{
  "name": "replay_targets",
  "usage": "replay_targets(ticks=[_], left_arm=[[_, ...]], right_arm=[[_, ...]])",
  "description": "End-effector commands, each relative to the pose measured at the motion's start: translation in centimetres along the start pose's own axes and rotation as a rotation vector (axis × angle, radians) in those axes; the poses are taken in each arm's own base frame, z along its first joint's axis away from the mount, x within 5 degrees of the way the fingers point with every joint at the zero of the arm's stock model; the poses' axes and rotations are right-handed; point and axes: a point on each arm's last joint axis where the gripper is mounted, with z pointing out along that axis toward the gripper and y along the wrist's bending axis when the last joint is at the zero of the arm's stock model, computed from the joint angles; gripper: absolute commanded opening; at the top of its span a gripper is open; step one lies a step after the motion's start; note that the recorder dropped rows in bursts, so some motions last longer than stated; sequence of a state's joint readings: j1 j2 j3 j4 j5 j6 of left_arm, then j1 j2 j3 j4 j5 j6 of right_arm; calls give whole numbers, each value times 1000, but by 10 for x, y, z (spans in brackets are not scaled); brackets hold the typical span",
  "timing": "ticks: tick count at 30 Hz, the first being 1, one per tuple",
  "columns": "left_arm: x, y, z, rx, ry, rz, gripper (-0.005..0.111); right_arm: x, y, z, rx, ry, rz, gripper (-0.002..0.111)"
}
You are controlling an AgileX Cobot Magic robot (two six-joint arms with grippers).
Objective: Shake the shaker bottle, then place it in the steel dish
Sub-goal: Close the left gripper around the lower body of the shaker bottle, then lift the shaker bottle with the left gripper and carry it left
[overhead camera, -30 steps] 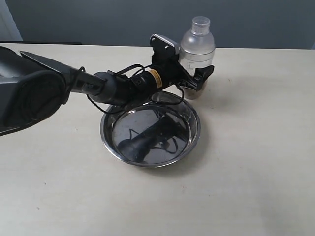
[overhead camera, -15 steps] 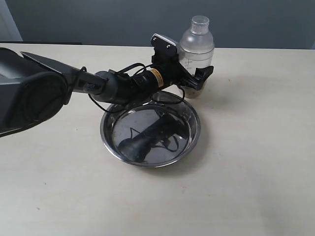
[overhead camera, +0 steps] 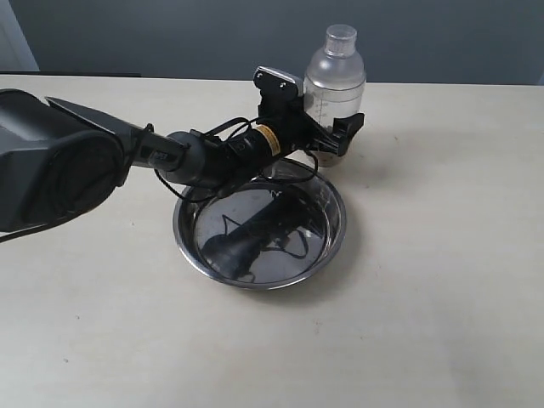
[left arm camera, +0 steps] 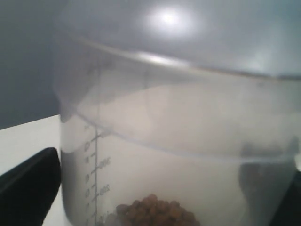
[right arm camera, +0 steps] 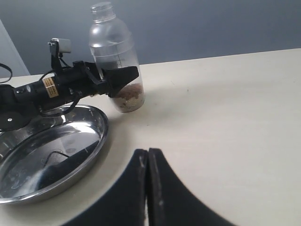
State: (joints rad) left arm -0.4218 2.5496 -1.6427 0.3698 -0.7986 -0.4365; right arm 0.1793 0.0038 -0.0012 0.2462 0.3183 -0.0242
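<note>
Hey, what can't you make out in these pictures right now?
Left wrist view: the shaker bottle fills the frame, marks too blurred to read, cap outside the frame.
Exterior view: the left pincer covers part of the bottle's lower middle.
Exterior view: the right pincer lies outside the frame.

The exterior camera is looking steeply down on the table (overhead camera: 442, 255), the shaker bottle (overhead camera: 334, 81) at one o'clock of the steel dish (overhead camera: 259, 283); the left wrist camera is crowding the bottle's wall, the right one watching both from low and farther off.
</note>
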Motion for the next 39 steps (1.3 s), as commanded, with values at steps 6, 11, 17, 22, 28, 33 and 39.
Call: replay_targets(ticks=[6, 11, 17, 22, 28, 33, 39], left_arm=[[1, -14, 4, 25, -8, 21, 0], [-8, -18, 4, 40, -20, 9, 2], [-80, -25, -1, 1, -24, 74, 1], [-119, -33, -12, 22, -40, 143, 0], [-145, -32, -40, -35, 11, 115, 0], [-176, -14, -114, -120, 28, 94, 0], [-191, -6, -190, -204, 32, 115, 0]], right_arm=[[-1, 0, 0, -1, -12, -3, -1], [-1, 0, 0, -1, -12, -3, -1], [-1, 0, 0, -1, -12, -3, -1], [-1, 0, 0, -1, -12, -3, -1], [-1, 0, 0, -1, -12, -3, -1], [-1, 0, 0, -1, -12, -3, -1], [-1, 0, 0, -1, -12, -3, -1]])
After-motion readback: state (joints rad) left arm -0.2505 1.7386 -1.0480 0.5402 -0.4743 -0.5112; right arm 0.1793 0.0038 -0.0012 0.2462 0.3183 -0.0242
